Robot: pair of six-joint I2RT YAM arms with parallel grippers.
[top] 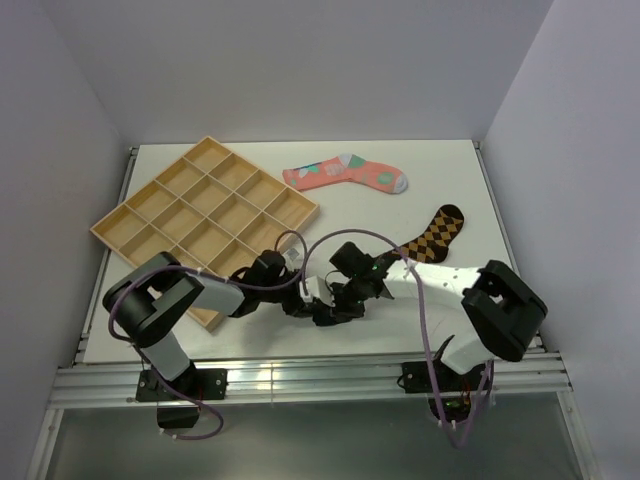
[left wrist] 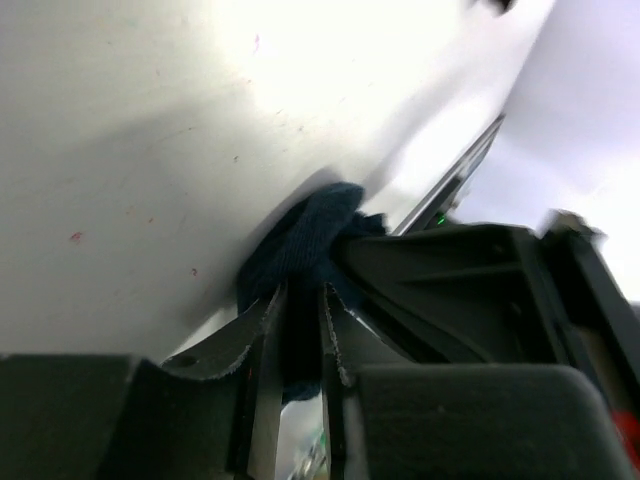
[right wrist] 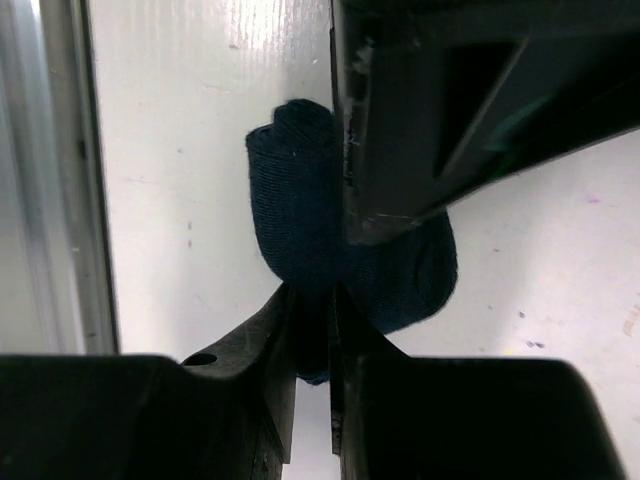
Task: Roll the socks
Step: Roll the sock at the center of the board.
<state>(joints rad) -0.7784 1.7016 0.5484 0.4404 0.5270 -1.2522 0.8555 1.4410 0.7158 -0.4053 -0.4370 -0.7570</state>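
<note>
My table, boxed in by a plain white booth

Pale walls [top: 300,60] stand at the far, left and right edges of the white table [top: 450,170]; a silver metal rail [top: 300,378] runs along its near edge, grey floor [top: 300,445] below, bright light glaring off the top.

Tray [top: 110,238] far left; far sock [top: 345,175] right of it; near sock [right wrist: 300,210] between left hand [left wrist: 302,300] and right hand [right wrist: 312,295]
</note>
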